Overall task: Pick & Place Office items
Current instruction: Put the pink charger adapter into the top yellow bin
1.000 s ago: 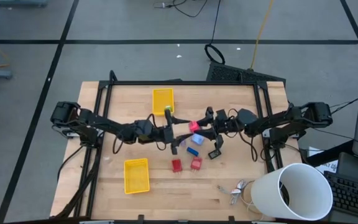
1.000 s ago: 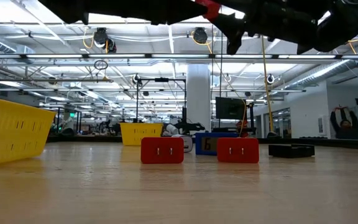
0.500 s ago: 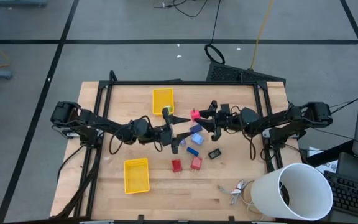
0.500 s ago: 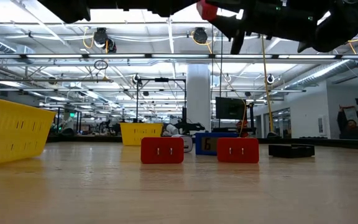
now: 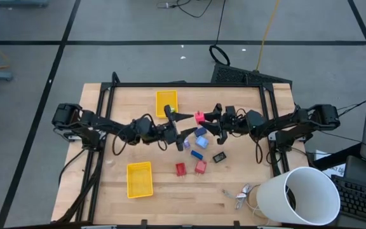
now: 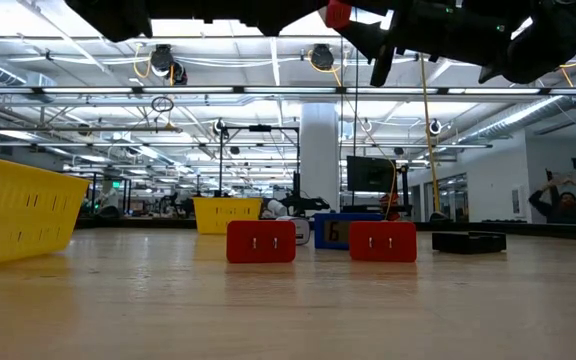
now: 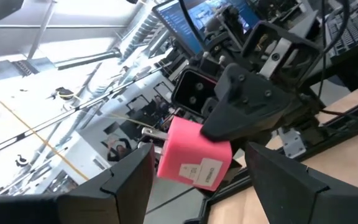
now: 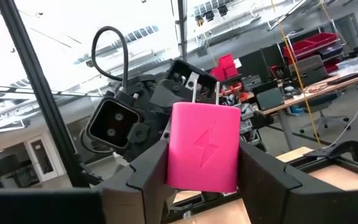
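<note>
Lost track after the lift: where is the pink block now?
The pink block is held off the table in the right gripper near mid-table, facing the open left gripper, just above the blue blocks.

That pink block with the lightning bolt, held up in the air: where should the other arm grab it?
The pink block sits pinched in the right tool. The open left tool faces it, so it should come straight on from its own side and close on the end that sticks out, across the flat faces.
</note>
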Controlling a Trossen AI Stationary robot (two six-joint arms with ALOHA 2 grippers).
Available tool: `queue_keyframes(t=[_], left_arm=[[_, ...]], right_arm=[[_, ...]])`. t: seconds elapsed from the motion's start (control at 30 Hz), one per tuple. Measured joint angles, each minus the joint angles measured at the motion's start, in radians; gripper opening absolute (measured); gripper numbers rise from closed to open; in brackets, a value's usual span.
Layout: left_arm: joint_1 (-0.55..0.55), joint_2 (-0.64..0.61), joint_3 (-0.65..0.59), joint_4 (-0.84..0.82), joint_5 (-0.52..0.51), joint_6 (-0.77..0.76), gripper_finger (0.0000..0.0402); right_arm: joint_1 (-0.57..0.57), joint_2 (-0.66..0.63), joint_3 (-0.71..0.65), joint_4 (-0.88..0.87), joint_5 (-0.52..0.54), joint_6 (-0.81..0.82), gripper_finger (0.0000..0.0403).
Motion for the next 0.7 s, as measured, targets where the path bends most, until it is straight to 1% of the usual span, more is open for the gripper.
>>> queue_keyframes(t=[0.2, 0.33, 0.47, 0.6, 0.7], left_arm=[[0.018, 0.012, 0.000, 0.008, 0.034, -0.022, 0.0250], [0.018, 0.022, 0.000, 0.014, 0.028, 0.018, 0.0250], [0.023, 0.021, 0.000, 0.019, 0.028, 0.004, 0.0250], [0.034, 0.022, 0.018, 0.007, 0.044, 0.006, 0.0250], [0.045, 0.048, 0.042, -0.004, 0.048, -0.003, 0.0250]], right_arm=[[0.000, 0.000, 0.000, 0.000, 0.000, 0.000, 0.0159], [0.000, 0.000, 0.000, -0.001, 0.000, 0.000, 0.0157], [0.000, 0.000, 0.000, -0.001, 0.000, -0.001, 0.0157], [0.000, 0.000, 0.000, 0.000, 0.000, 0.000, 0.0159], [0.000, 0.000, 0.000, -0.002, 0.000, 0.000, 0.0160]])
